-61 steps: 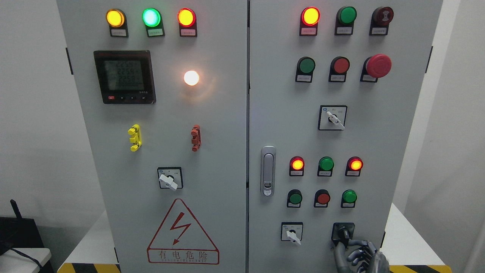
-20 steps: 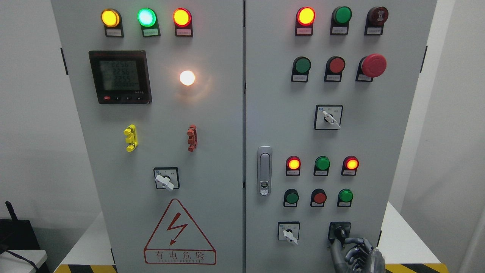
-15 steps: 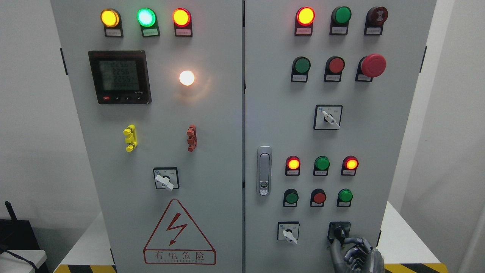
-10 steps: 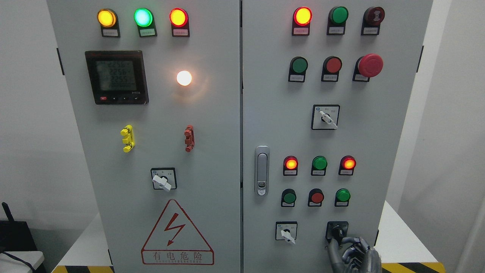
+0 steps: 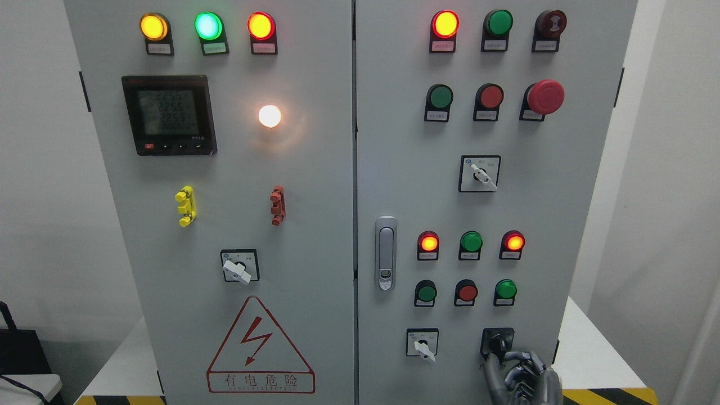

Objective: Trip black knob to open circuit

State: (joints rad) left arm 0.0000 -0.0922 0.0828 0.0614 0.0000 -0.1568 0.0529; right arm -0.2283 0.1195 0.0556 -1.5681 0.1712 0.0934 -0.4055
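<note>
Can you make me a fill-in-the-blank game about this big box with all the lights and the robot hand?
1. The right hand has its fingers on the black knob at the cabinet's bottom ____ corner.
2. The big mushroom button is coloured ____.
3. In the left door's top row of lights, the middle light glows ____.
4. The warning triangle has a ____ bolt inside it.

Missing words: right; red; green; lightning

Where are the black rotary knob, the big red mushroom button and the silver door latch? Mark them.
black rotary knob [image 5: 497,342], head view, on its dark hub
big red mushroom button [image 5: 545,96], head view, centre of its cap
silver door latch [image 5: 385,253], head view, mid-handle
</note>
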